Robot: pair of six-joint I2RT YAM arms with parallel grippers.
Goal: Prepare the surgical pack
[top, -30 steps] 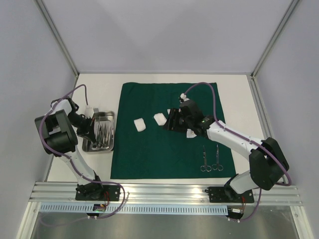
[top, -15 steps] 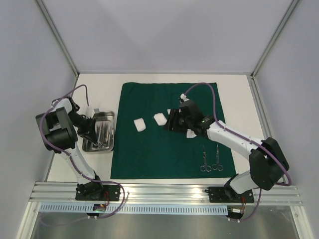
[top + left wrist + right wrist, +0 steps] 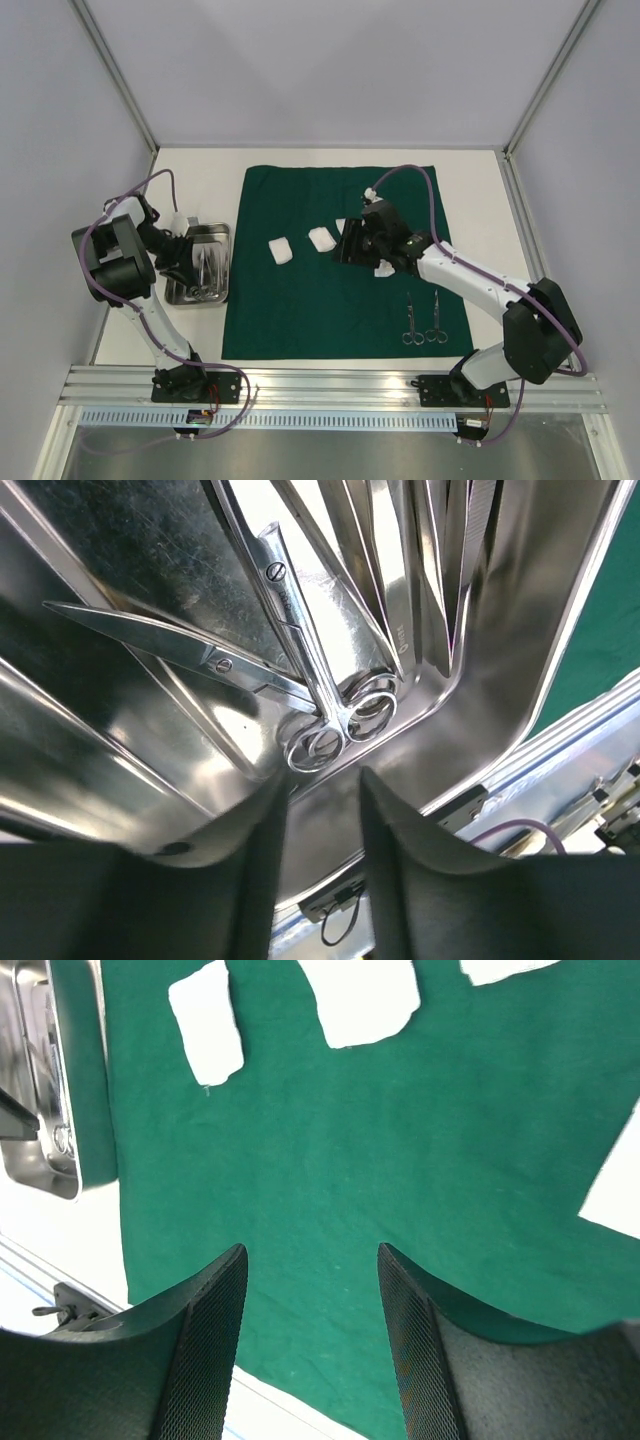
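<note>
Got left gripper [image 3: 322, 780] down inside tray [image 3: 555, 630], jaws a little apart, gripping nothing. See two scissors [image 3: 300, 640] right ahead of its fingertips. Ring handles sit almost at the tips and blades run away from gripper, one pair crossed over the other. Further ahead, see a bunch of slim tools [image 3: 400, 570] lying side by side along tray floor. Can't tell which are forceps. Past tray wall on gripper's right, see a strip of cloth [image 3: 610, 620].

Got right gripper [image 3: 312, 1250] hovering over cloth, jaws wide, holding nothing. Only bare green fabric between and below the fingers [image 3: 215, 1340]. See three gauze pads [image 3: 360, 995] ahead of it, in a row, flat on cloth and apart from each other. Fourth pad [image 3: 615, 1180] off to gripper's right, also on cloth, cut off by frame edge. Far ahead-left of gripper, see tray end just beside cloth edge.

From top view, see two ring-handled tools [image 3: 424, 322] behind right gripper, toward its arm base. Lying parallel, just beside each other, on cloth, rings toward near edge. Can't tell scissors from forceps there. Cloth spread flat on tabletop [image 3: 205, 190], tray on bare tabletop next to it, well apart from right gripper.
</note>
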